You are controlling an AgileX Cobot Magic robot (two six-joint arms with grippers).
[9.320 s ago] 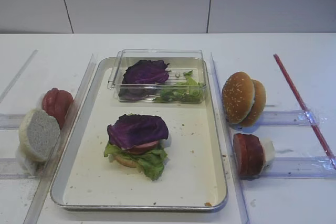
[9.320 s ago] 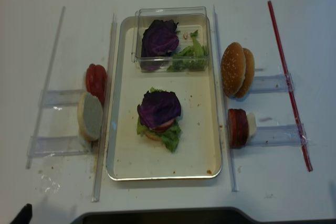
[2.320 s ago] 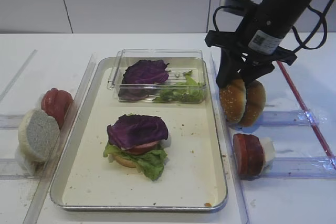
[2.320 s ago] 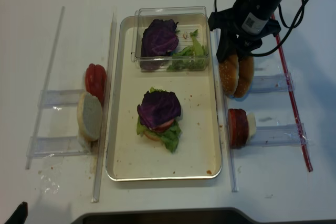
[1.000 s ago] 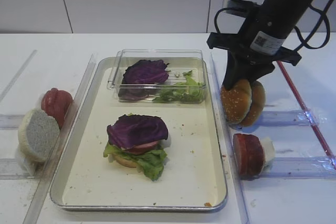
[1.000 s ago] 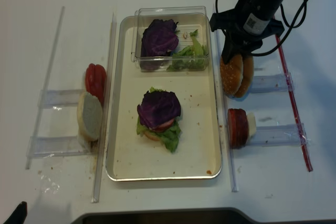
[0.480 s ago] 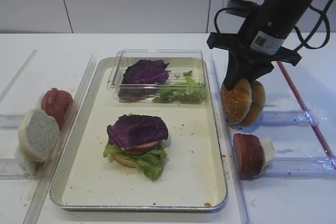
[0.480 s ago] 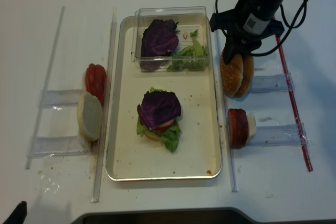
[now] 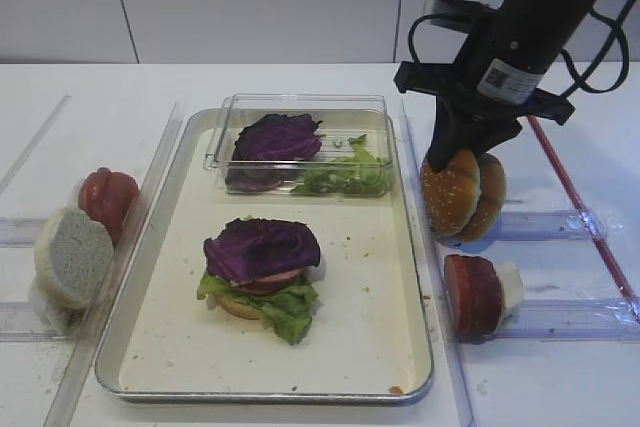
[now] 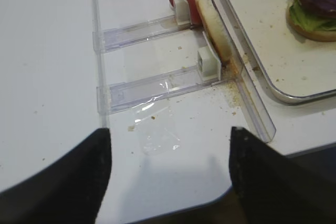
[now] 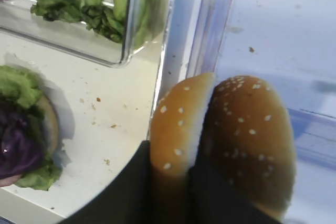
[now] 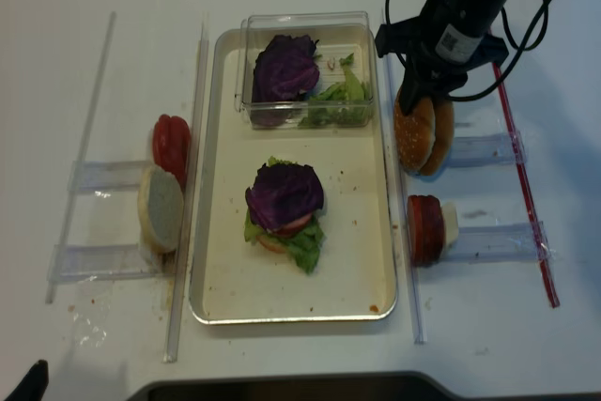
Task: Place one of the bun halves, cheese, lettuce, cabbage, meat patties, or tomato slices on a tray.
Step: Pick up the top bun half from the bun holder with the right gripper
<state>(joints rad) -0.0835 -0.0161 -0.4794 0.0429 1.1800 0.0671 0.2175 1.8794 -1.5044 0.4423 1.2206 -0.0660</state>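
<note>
- Tray [image 9: 410, 277] sits at centre of the white bench [image 9: 120, 87], long axis running near to far, cream floor speckled with crumbs.
- On the tray floor stands a partial stack: purple cabbage [image 9: 262, 247] on top, a red slice showing beneath it, frilly lettuce [image 9: 285, 309] spilling out at the near side, a bun base under all.
- Clear plastic box [image 9: 300, 105] rests at the far end of the tray, holding more purple leaf on its left and green leaf on its right.
- Right gripper [image 9: 462, 159] is down over the two golden bun halves standing on edge just right of the tray's far right side; its jaws are clamped on the seeded bun top [image 9: 451, 192], the left one of the pair. In the wrist view the dark fingers flank that half [image 11: 176, 129], with the other golden half [image 11: 247, 140] touching it on the right.
- Red slices with a white block [image 9: 480, 292] stand near of the buns in a clear rail.
- Left of the tray: pale bun half [image 9: 70, 255] and tomato slices [image 9: 108, 197].
- Left gripper [image 10: 168, 177]: jaws apart, holding nothing, over bare bench at the near left.
</note>
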